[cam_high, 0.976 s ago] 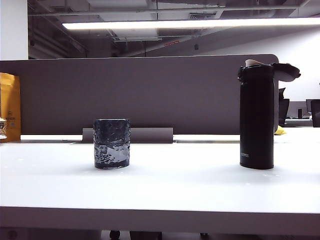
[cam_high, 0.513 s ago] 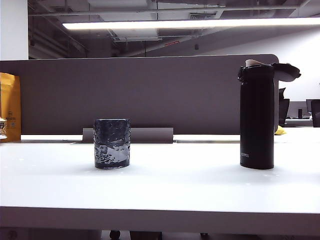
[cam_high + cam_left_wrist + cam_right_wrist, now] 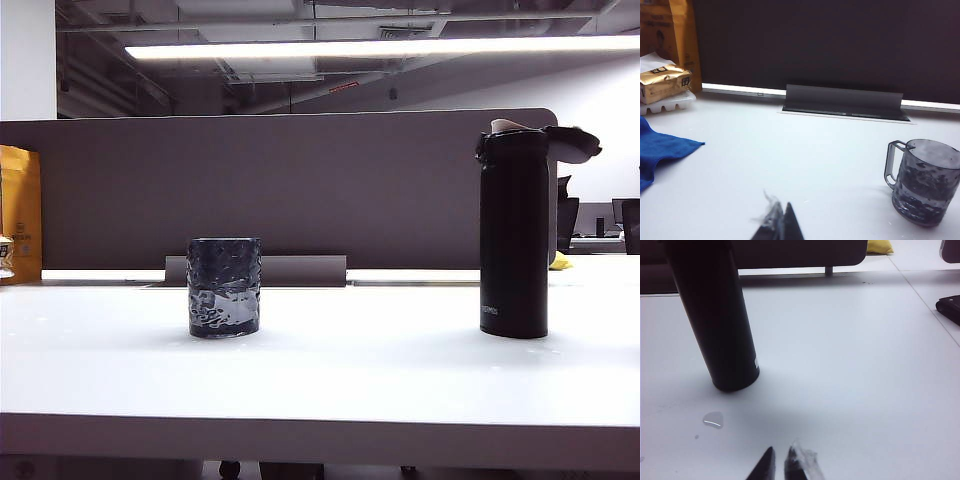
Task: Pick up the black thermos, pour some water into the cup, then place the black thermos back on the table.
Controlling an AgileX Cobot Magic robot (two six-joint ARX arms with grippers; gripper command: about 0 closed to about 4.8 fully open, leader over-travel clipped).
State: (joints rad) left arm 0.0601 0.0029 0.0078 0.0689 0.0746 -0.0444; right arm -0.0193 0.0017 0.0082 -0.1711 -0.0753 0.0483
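The table (image 3: 330, 380) fills the lower half of the exterior frame, with the black thermos (image 3: 513, 235) upright at right, lid flipped open. The cup (image 3: 223, 287) stands left of centre, well apart. Left gripper (image 3: 779, 225) and right gripper (image 3: 779, 465) hover over the table, the left's fingers together, the right's slightly apart, holding nothing.

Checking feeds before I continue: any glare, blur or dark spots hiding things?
Exterior view: ceiling strip light glares, black thermos nearly silhouetted, cup sharp. Left wrist view: partition almost black, shut left gripper blurred. Right wrist view: evenly lit, slightly open right gripper soft, puddle glints on table.
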